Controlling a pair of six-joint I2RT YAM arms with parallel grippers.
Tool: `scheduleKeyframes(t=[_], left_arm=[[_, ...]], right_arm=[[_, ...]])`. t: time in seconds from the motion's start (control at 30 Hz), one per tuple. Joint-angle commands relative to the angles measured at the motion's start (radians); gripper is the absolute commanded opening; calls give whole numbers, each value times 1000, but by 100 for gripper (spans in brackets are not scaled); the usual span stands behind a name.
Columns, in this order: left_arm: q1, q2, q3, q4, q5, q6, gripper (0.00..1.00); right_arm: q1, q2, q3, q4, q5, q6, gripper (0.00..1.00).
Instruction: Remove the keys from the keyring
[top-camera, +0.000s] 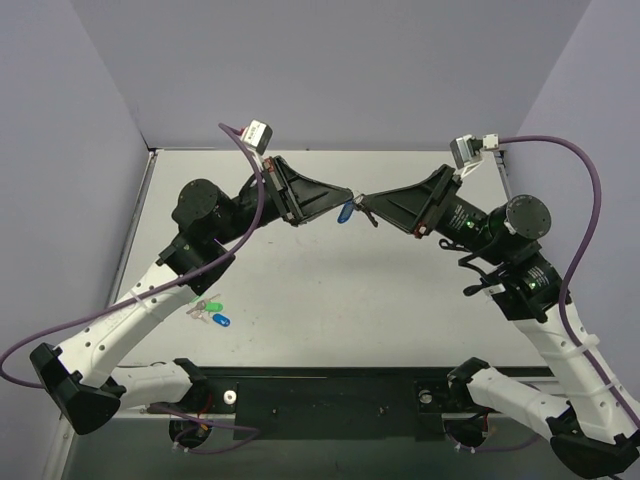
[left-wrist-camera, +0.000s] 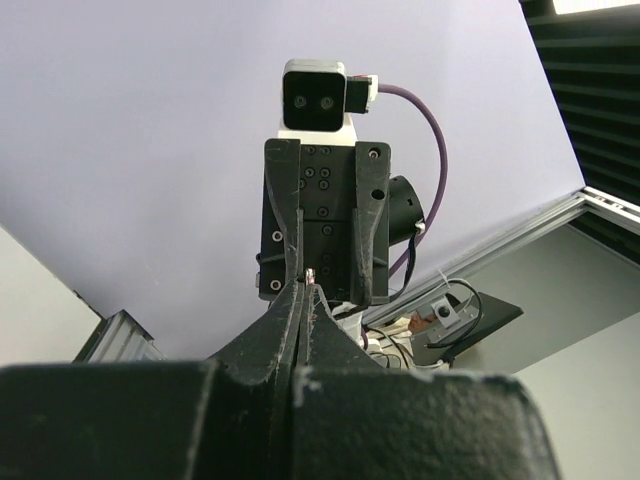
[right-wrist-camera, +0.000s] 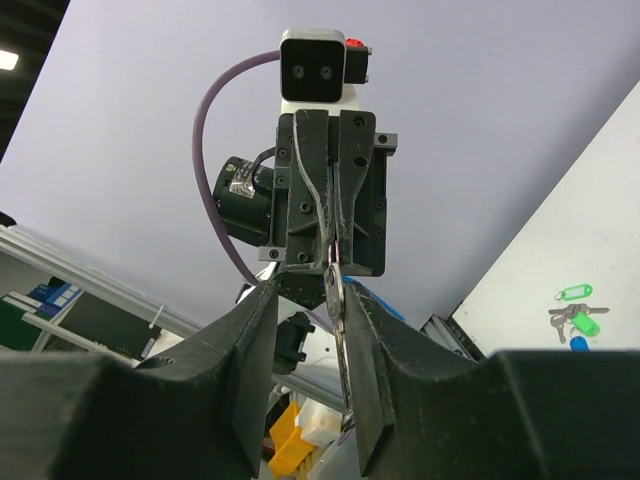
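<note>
Silver-grey metal, thin and flat: the key (right-wrist-camera: 337, 318) hangs in the middle of the right wrist view, in the gap between the right gripper's (right-wrist-camera: 312, 290) own fingers. Those fingers stand partly apart, with open space on the key's left side, so I judge nothing is clamped there yet. Facing it, the left gripper (top-camera: 351, 197) is pinched fully closed on the keyring (top-camera: 345, 212). Its light-blue tag dangles just under the meeting fingertips at the centre of the top view, held up off the table (top-camera: 330, 290).

The key looks light, rigid and slick, so it will likely swing and twist on its ring rather than bend. The flat blade seems the best hold, pads across both faces. The wire ring is fine and probably springy, so it may slip.

Hard to make out are the ring itself, where its split lies, and whether the key touches either pad. The left wrist view shows only a silver speck at the tips. A bunch of green and blue tags (top-camera: 208, 311) lies at lower left
</note>
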Motion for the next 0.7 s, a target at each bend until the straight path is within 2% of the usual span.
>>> scheduleKeyframes(t=[0.0, 0.67], left_arm=[[3, 5, 16, 80, -30, -15, 0], [-3, -14, 18, 25, -45, 26, 0]], right_arm=[[18, 18, 26, 94, 6, -13, 26], [22, 43, 38, 97, 22, -19, 17]])
